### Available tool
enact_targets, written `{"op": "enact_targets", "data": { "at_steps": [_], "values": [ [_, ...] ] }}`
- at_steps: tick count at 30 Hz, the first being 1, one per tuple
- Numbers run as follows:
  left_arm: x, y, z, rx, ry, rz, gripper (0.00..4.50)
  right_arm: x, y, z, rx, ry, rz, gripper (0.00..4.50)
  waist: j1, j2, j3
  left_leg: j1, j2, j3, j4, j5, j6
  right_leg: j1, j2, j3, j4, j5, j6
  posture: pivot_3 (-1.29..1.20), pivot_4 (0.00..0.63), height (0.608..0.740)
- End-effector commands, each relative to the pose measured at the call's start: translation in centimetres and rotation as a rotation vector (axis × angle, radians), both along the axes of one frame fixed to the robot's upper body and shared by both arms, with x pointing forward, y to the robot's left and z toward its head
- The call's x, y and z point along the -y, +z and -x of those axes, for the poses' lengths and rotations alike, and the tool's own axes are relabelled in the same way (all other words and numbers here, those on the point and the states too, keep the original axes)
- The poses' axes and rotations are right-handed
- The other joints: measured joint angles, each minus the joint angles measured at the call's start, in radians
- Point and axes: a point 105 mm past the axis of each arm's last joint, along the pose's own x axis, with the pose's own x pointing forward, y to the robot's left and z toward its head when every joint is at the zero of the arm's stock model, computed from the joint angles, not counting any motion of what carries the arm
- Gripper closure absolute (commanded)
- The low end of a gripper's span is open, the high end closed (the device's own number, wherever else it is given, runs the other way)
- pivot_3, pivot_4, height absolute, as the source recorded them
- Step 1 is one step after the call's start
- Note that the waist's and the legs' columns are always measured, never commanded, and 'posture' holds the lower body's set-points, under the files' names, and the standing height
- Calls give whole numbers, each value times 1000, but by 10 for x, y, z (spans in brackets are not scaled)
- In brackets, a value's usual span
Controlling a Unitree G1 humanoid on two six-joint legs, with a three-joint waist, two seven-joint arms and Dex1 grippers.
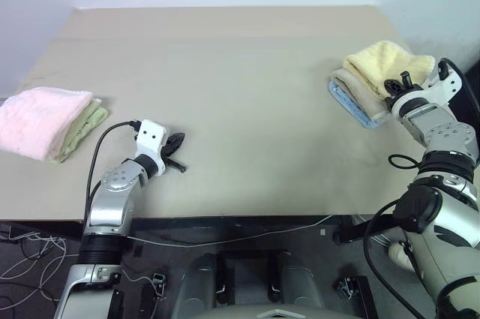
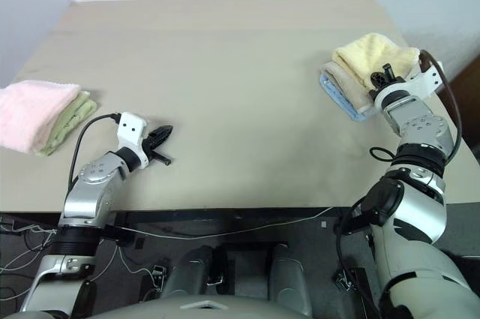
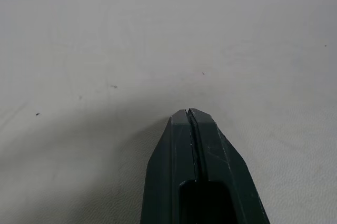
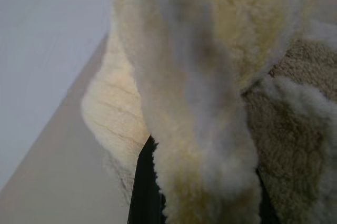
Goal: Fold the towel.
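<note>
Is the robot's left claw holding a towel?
No, the left gripper is shut on nothing over the bare table, far from the yellow towel on the pile at the right.

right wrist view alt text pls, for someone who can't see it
A pale yellow towel lies bunched against the right gripper's two black fingers, which are nearly shut but not holding it. A tan towel lies behind, on the beige table.

Towel (image 1: 384, 60) pale yellow, atop tan towel (image 1: 358, 88) and light blue towel (image 1: 351, 106). Pink towel (image 1: 41, 120) over pale green towel (image 1: 88, 127). Surface (image 1: 240, 86) plain beige. Left tool (image 1: 174, 146) black; right tool (image 1: 397, 82) black.
</note>
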Motion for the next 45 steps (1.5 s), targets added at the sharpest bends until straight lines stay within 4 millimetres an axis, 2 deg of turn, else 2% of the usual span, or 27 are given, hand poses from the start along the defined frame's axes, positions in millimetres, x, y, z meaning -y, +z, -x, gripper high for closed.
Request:
{"op": "enact_targets", "data": {
  "at_steps": [1,5,7,11,16,19,23,25,28,32,36,40,45],
  "values": [
    [9,-5,1,-11,-31,-5,4500,8,20,1,64,-16,30,3175,0,0,0,0,0,0,0,0,0,0,0,0,0,0,0,0,150,740],
    [13,-7,2,-14,-39,-1,4500,8,26,4,97,-17,40,1922,0,0,0,0,0,0,0,0,0,0,0,0,0,0,0,0,150,740],
    [14,-8,2,-15,-43,1,4500,9,29,6,116,-19,36,1158,2,0,0,0,0,0,0,0,0,0,0,0,0,0,0,0,150,740],
    [16,-12,5,-25,-51,4,4500,15,39,19,184,-40,39,12,3,0,0,0,0,-1,0,0,0,1,0,0,0,0,0,0,150,740],
    [15,-15,7,-33,-56,5,4500,19,43,37,221,-67,42,12,0,1,0,1,0,-1,0,0,0,1,0,0,0,0,1,0,150,740],
    [16,-17,7,-39,-63,5,4500,27,47,54,248,-109,92,12,3,1,-1,1,0,-1,0,-1,1,2,0,0,0,0,1,0,150,740],
    [12,-15,4,-31,-54,2,4500,26,50,66,270,-128,148,12,0,2,-1,2,0,0,0,-2,4,2,0,0,0,0,1,0,150,740],
    [6,-11,-2,-9,-17,-5,4500,13,52,75,295,-78,244,12,3,3,-2,3,0,0,0,-3,5,3,0,0,0,0,1,0,150,740],
    [-5,-8,-8,1,26,-11,4500,-18,44,85,291,67,397,12,3,4,-2,7,0,-1,0,-4,6,6,0,0,0,-1,2,0,150,740],
    [-9,-7,-11,11,52,-21,4500,-82,23,102,286,412,626,12,0,5,-3,9,1,-2,0,-4,6,8,0,0,0,-1,2,0,150,740],
    [-12,-5,-11,19,55,-24,4500,-131,2,114,288,654,805,12,0,5,-3,9,1,-2,0,-4,6,8,0,0,0,-1,2,0,150,740],
    [-13,-1,-6,46,40,-34,4500,-172,-17,101,315,763,1011,12,-1,4,-3,9,1,-2,0,-4,6,8,0,0,0,-1,2,0,150,740],
    [-23,1,4,59,59,-42,4500,-200,-35,76,337,791,1124,12,-5,3,-2,8,1,-1,-1,-4,5,6,0,0,-1,-1,1,0,150,740]
  ]
}}
